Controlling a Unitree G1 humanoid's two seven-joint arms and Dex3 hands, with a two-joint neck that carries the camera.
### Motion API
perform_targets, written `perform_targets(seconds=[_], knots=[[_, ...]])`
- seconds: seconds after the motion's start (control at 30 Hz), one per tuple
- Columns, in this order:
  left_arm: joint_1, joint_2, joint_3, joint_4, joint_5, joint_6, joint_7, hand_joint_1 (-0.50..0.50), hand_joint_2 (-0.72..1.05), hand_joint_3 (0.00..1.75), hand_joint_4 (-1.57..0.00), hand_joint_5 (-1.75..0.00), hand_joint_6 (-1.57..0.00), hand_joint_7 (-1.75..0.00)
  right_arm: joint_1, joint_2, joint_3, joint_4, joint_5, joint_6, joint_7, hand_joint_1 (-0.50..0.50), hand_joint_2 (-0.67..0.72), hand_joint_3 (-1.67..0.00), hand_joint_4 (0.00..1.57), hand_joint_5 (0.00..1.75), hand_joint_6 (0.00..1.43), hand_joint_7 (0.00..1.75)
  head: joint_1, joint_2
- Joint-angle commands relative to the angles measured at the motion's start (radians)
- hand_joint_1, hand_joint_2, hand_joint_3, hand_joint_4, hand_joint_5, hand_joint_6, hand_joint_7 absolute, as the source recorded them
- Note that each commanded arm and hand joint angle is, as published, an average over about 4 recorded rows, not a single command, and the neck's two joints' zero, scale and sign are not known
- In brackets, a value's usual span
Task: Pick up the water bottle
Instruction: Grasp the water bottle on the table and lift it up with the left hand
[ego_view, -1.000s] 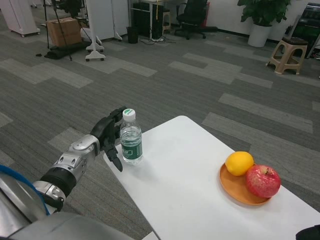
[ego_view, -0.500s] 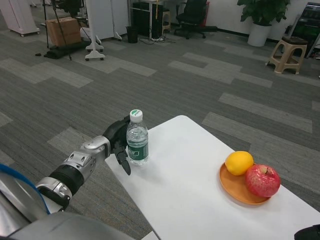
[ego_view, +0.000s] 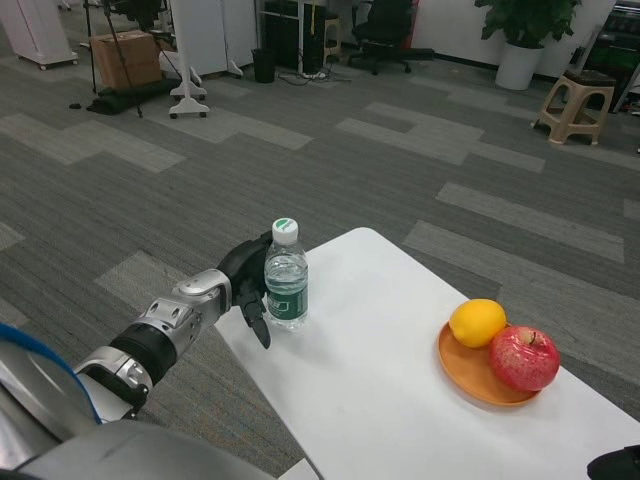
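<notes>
Sliding rightward with my left hand (ego_view: 248, 287), the bottle (ego_view: 286, 277) now stands upright at the table's (ego_view: 380, 380) ten-o'clock edge, at my palm's three o'clock, fingers not wrapped around it.

Bright even indoor light; soft shadows on table (ego_view: 400, 380); sharp focus throughout.

Open-plan office, grey striped carpet tiles (ego_view: 300, 170), black swivel chair (ego_view: 385, 30), potted plant (ego_view: 522, 40), cardboard box (ego_view: 127, 60), plastic stool (ego_view: 577, 105)
</notes>
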Motion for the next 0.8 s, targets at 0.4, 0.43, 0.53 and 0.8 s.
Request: perform_targets(seconds=[0.4,0.43,0.53,0.8], knots=[[-0.034,-0.039,-0.006,0.069,-0.090,-0.122,0.002,-0.50,-0.30,0.09,0.00,-1.51,-0.05,-1.17,0.008,0.003,-0.005,-0.007,0.006,0.001,-0.002,-0.17,0.66,0.00,0.00,0.00,0.00,0.00,0.001,0.002],[-0.036,-0.044,-0.007,0.078,-0.090,-0.136,0.002,-0.45,-0.26,0.09,0.00,-1.64,-0.09,-1.31,0.008,0.004,-0.005,-0.007,0.006,0.001,-0.002,-0.17,0.66,0.00,0.00,0.00,0.00,0.00,0.001,0.001],[-0.039,-0.051,-0.018,0.099,-0.085,-0.171,0.002,0.24,-0.08,0.02,0.00,-1.75,-0.22,-1.48,0.008,0.007,-0.005,-0.007,0.006,0.001,-0.002,-0.17,0.66,0.00,0.00,0.00,0.00,0.00,0.000,0.001],[-0.053,-0.058,-0.035,0.116,0.025,-0.214,0.001,0.50,0.07,0.02,-0.29,-1.75,-0.60,-1.66,0.014,0.014,-0.004,-0.009,0.006,0.001,-0.002,-0.17,0.66,0.00,0.00,0.00,0.00,0.00,-0.004,0.004]])
